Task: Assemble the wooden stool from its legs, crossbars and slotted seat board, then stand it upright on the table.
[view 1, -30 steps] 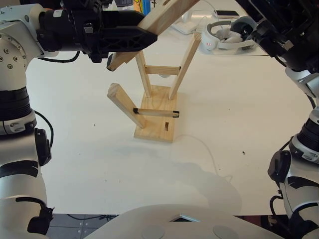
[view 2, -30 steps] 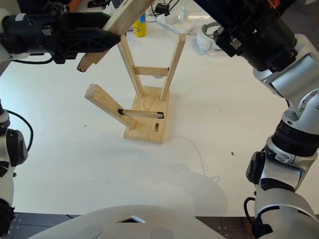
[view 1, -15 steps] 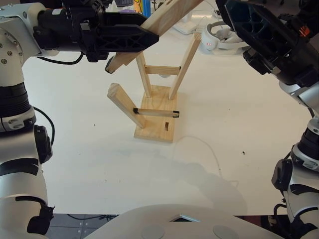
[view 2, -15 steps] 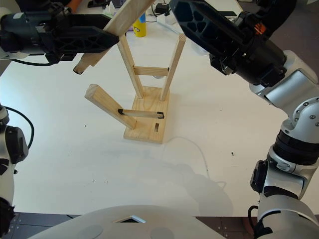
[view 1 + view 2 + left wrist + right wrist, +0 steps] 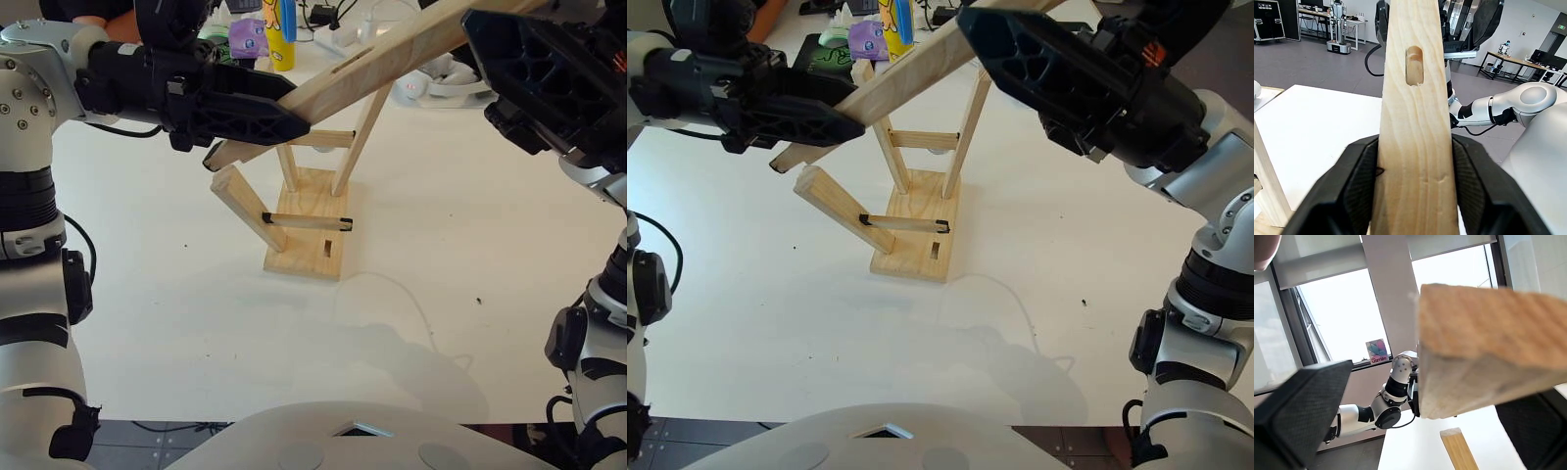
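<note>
**Fitting the loose leg, read left to right.** My left gripper [image 5: 282,106] is clamped on the lower part of the loose leg [image 5: 382,64]. Both pads [image 5: 1359,188] press flat on its side faces, with no gap showing. The leg's slot [image 5: 1414,65] lies beyond my fingertips, facing the wrist camera.

From this grip the leg slants up and away to my right gripper [image 5: 989,24]. That gripper's fingers [image 5: 1303,406] stand wide apart on either side of the leg's cut end. There is clear air on one side, and I cannot tell whether they touch on the other.

Below my left fingertips, the seat board [image 5: 306,257] lies flat on the table [image 5: 470,235]. It carries two upright legs [image 5: 358,137] joined by a crossbar [image 5: 318,138]. A third, leaning leg [image 5: 240,201] sits just under my left fingertips, with a low crossbar [image 5: 306,221].

To do this step well, I judge that I should:
- close the right fingers squarely before the left ones let go
- turn the slot toward the low crossbar's free end
- bring the leg down without knocking the uprights
</note>
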Controlling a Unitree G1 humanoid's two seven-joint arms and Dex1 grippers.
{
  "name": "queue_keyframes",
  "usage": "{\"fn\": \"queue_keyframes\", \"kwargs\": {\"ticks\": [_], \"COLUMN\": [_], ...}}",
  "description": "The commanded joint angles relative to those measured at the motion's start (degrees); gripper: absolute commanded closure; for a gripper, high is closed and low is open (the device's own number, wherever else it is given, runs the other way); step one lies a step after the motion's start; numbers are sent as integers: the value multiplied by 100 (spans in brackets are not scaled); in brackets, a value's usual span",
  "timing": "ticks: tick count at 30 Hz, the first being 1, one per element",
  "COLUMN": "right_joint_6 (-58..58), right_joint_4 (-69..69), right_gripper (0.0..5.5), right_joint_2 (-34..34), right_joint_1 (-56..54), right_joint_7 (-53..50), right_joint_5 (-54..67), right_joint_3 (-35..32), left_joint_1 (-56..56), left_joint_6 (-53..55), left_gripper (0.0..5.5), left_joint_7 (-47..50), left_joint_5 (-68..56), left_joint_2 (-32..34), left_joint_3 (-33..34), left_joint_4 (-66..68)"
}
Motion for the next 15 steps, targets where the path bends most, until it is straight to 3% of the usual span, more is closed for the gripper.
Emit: {"fn": "queue_keyframes", "kwargs": {"ticks": [1, 5, 15], "right_joint_6": [59, 97, -46], "right_joint_4": [45, 122, -437], "right_gripper": [62, 62, 231], "right_joint_2": [-117, -174, -37], "right_joint_1": [-71, -63, 295], "right_joint_7": [95, 189, 32], "right_joint_5": [20, 9, 28], "right_joint_3": [19, 9, 202], "left_joint_1": [-192, -180, -226], "left_joint_6": [-93, -148, -235], "left_gripper": [344, 344, 344], "left_joint_7": [-219, -421, -721], "left_joint_5": [150, 273, 501], "left_joint_2": [156, 261, 301], "left_joint_3": [-81, -155, -257], "left_joint_4": [83, 130, 250]}}
